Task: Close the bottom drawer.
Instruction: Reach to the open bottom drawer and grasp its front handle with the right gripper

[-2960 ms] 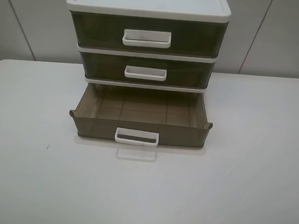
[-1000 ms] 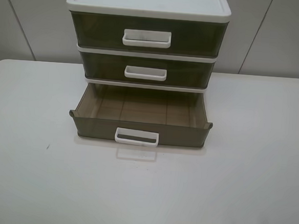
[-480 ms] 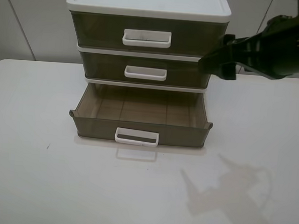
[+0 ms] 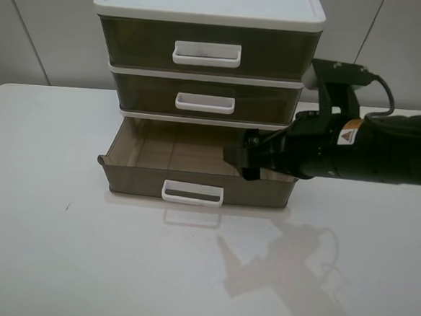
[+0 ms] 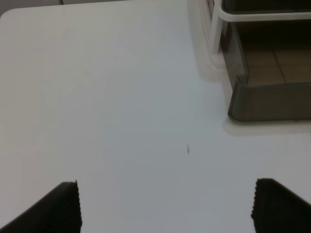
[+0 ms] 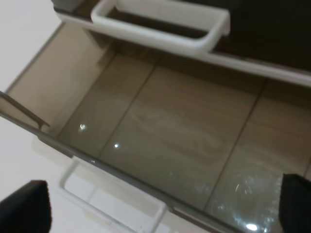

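Observation:
The bottom drawer (image 4: 140, 183) is smoky olive-brown with a white loop handle (image 4: 192, 193). It stands pulled out from the white-framed three-drawer unit (image 4: 207, 6) and is empty. My right gripper (image 4: 241, 160) reaches in from the right and hovers in front of the drawer's right part, higher than its front wall. In the right wrist view the right gripper (image 6: 160, 208) is open, facing the drawer floor (image 6: 184, 131), with the handle (image 6: 112, 204) below. My left gripper (image 5: 167, 206) is open and empty over bare table beside the drawer's corner (image 5: 267, 99). It does not show in the exterior view.
The two upper drawers are shut; the middle one's handle (image 4: 205, 103) also shows in the right wrist view (image 6: 160, 24). The unit stands at the back middle of a white table (image 4: 59, 249), against a grey wall. A small dark speck (image 4: 67, 206) marks the table.
My right arm has come in from the right and dropped down and left, from beside the upper drawers to in front of the open bottom drawer. The drawer has not moved.

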{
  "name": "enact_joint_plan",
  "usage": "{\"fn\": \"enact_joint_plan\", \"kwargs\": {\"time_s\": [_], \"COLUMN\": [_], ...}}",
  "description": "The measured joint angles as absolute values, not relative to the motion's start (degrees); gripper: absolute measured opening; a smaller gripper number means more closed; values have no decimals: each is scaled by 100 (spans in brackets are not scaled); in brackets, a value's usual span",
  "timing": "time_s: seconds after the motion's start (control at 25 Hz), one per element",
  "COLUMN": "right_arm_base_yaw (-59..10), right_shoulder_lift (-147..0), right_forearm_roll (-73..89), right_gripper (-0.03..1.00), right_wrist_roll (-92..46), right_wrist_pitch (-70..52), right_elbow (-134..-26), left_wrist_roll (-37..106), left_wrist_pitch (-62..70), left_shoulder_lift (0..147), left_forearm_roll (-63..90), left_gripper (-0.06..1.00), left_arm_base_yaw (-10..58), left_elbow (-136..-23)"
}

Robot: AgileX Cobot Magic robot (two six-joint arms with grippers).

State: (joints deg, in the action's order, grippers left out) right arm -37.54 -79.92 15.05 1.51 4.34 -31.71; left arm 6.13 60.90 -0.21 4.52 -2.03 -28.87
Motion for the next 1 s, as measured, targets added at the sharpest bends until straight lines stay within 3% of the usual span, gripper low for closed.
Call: {"fn": "enact_joint_plan", "kwargs": {"time_s": [0.32,0.6,0.72,0.88,1.0], "right_arm_base_yaw": [-4211,-4295,-4295,-4295,-4295], "right_shoulder_lift": [-7989,-8146,-8642,-9541,-10117], "right_forearm_roll": [2158,1732,1652,1340,504], "right_gripper": [82,78,60,20,6], "right_wrist_roll": [144,-387,-489,-507,-339], "right_wrist_pitch": [2995,3772,4139,5067,5869], "right_elbow": [-1709,-1465,-1469,-1469,-1469], "left_wrist_roll": [613,613,613,613,613], "left_wrist_pitch": [6090,6090,6090,6090,6090], "left_shoulder_lift": [-21,-21,-21,-21,-21], "left_forearm_roll": [452,452,452,452,452], "left_gripper": [72,72,72,72,72], "left_arm_base_yaw": [-203,-203,-203,-203,-203], "left_elbow": [-2887,-2887,-2887,-2887,-2887]}}
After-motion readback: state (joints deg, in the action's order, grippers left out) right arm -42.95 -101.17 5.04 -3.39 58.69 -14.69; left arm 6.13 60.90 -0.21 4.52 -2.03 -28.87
